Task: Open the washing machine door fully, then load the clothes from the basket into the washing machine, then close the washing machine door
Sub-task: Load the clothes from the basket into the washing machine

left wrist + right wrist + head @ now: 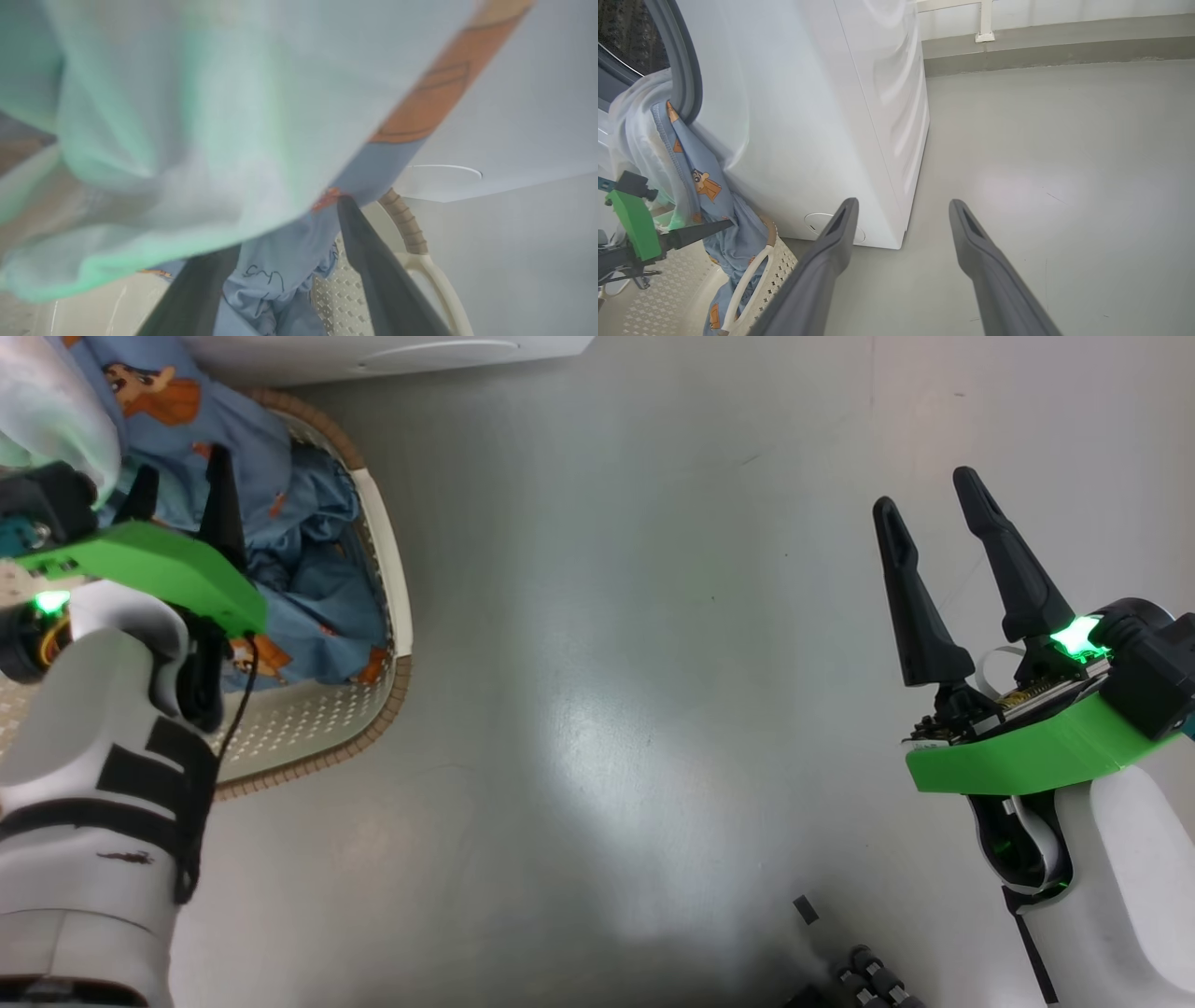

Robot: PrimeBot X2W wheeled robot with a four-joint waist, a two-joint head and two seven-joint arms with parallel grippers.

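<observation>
Clothes (pixel 698 186) hang from the washing machine (pixel 808 116) into the basket (pixel 399 602), across released left jaws; right jaws open, empty.

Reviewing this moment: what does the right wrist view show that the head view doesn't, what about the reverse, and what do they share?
Right wrist view adds: the washing machine's white front and side, its grey gasket, the clothes trailing from the opening down into the basket, and the wall base behind.
Head view adds: the basket's inside from above with blue cloth piled in it, and the left forearm.
Shared: the basket, the blue printed garment, the left gripper over the basket, and the right gripper, jaws open above the grey floor.
</observation>
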